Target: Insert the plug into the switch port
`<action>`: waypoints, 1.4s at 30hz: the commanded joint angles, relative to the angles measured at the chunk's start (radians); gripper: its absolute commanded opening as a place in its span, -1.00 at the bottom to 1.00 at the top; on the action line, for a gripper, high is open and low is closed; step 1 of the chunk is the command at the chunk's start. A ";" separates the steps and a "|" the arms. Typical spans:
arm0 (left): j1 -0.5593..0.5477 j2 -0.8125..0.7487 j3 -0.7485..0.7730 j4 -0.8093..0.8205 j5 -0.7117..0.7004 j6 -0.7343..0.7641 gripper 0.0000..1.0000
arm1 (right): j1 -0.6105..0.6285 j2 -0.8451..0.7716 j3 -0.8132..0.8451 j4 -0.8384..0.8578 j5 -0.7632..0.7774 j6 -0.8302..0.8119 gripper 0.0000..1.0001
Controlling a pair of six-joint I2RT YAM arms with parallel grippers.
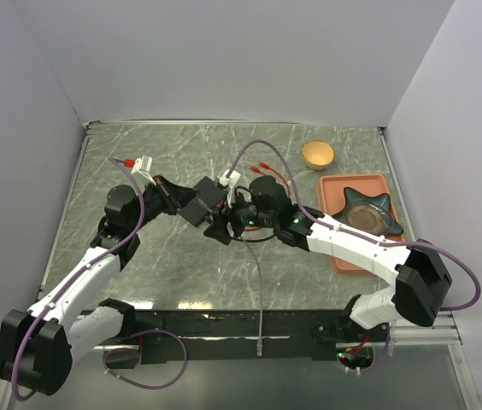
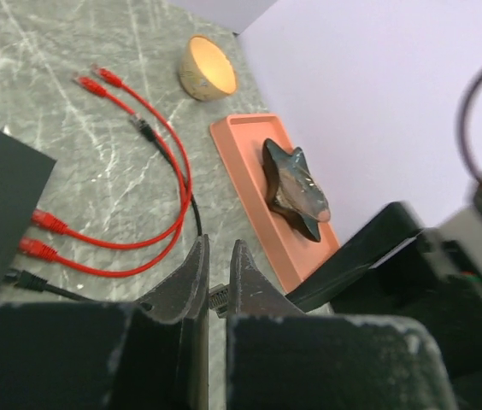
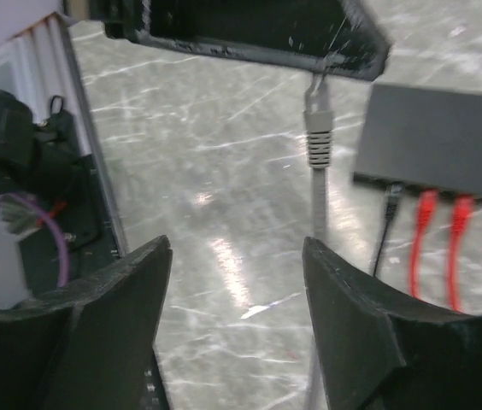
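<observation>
The grey table (image 1: 173,256) carries an orange tray (image 1: 331,192) on the right side and a flat black box (image 3: 446,137) near the middle. One black and two red cables (image 3: 426,218) sit in the ports (image 3: 373,180) along the edge of the box. The left gripper (image 2: 220,256) is closed on the plug (image 3: 318,141). The plug hangs just beside the box, not in any port, and its grey cable (image 3: 318,231) drops to the table. The right gripper (image 3: 234,248) stands wide open near the plug and holds nothing.

Clearance at the switch box (image 3: 446,137).
Two red cables (image 3: 427,224) and a black cable (image 3: 388,213) are occupying its port edge, right of frame; the tabletop (image 3: 215,162) is lying open centre-left.
</observation>
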 commanded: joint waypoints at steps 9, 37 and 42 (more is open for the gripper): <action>-0.024 -0.003 0.025 0.068 0.059 0.006 -0.98 | 0.003 0.071 0.108 0.053 0.068 0.073 0.08; -0.072 0.017 0.077 -0.006 0.030 0.055 -0.98 | -0.009 0.088 0.097 0.091 0.131 0.050 0.46; -0.076 0.047 0.094 -0.023 0.037 0.063 -0.98 | -0.009 0.074 0.105 0.082 0.208 0.059 -0.56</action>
